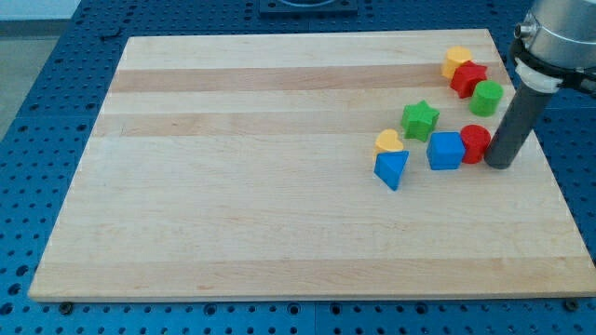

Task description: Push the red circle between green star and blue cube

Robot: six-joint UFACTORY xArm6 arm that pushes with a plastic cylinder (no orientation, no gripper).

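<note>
The red circle (pixel 476 141) sits at the view's right, touching the right side of the blue cube (pixel 446 151). The green star (pixel 420 118) lies just up and left of the blue cube. My tip (pixel 500 165) rests on the board right against the red circle's right side, below the dark rod that comes down from the view's upper right.
A yellow block (pixel 389 141) and a blue triangle (pixel 392 168) sit left of the blue cube. A yellow block (pixel 455 60), a red block (pixel 468 78) and a green block (pixel 486 97) cluster near the board's top right. The wooden board's right edge (pixel 549 158) is close to my tip.
</note>
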